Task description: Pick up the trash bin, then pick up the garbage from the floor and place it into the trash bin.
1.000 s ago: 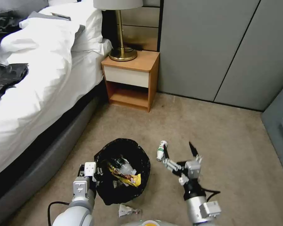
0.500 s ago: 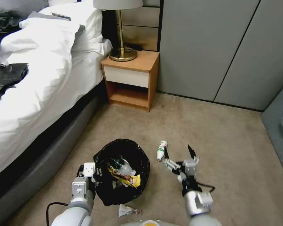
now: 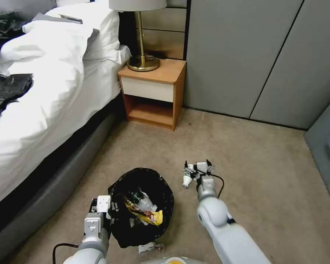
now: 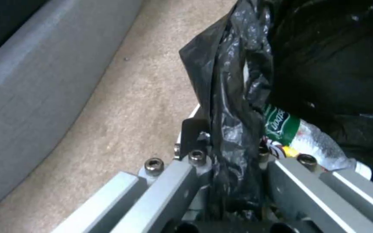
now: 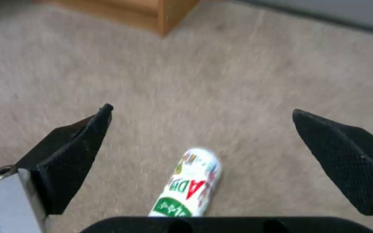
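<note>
Small plastic bottle (image 5: pixel 189 184) lies on the carpet beside the trash bin (image 3: pixel 141 205). Right gripper (image 3: pixel 198 168) hovers over it, fingers wide apart. Left gripper (image 4: pixel 227 152) pinches the bin's bag-lined rim. Bottle looks light, smooth, likely rolls; grip mid-body

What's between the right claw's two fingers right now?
In the right wrist view, the open right claw has a small plastic bottle lying on bare carpet between its fingers, neither finger touching it.
</note>
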Available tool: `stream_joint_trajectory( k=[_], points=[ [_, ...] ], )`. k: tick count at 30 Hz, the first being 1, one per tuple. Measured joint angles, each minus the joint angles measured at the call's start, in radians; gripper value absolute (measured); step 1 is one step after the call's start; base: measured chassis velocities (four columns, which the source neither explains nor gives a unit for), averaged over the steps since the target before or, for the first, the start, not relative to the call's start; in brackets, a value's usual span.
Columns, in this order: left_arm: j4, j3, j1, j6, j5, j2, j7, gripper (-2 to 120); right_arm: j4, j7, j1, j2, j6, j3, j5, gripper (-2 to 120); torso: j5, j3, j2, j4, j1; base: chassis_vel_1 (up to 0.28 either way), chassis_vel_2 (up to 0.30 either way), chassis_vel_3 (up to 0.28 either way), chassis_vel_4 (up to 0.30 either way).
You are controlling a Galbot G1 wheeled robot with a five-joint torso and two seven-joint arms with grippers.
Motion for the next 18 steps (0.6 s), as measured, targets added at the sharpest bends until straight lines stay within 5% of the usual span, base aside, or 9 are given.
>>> stream_joint_trajectory(
  k=[9, 18],
  points=[
    [0.016, -0.002, 0.023, -0.004, 0.027, -0.018, -0.008, 1, -0.511, -0.053, 0.196, 0.150, 0.096, 0.041, -0.074, 100, 0.0012, 0.000, 0.000, 0.0005, 0.000, 0.000, 0.000, 0.000, 0.000],
    [0.037, 0.003, 0.032, -0.006, 0.046, -0.027, -0.011, 1, -0.725, -0.079, 0.299, 0.157, 0.126, 0.068, -0.055, 100, 0.0010, 0.000, 0.000, 0.0003, 0.000, 0.000, 0.000, 0.000, 0.000]
  ],
)
